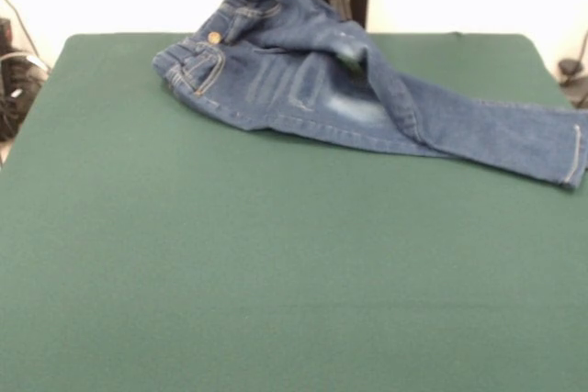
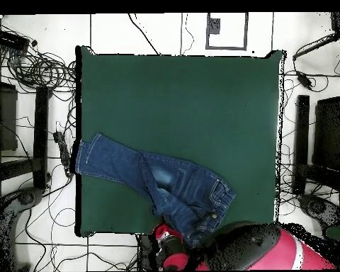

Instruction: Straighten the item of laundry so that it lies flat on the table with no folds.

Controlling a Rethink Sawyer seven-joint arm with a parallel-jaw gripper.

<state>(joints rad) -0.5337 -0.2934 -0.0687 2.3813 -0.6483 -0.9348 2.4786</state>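
Denim jeans [image 1: 349,98], blue, rumpled with legs crossed, along the robot-side edge of the green table [image 1: 230,273], one cuff at a side edge; gripper state cannot be told

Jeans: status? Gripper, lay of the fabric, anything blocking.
Arm drawn back at table edge, gripper state not readable. Jeans crumpled, one leg folded across the other, hem at the table edge. Nothing else on the felt.
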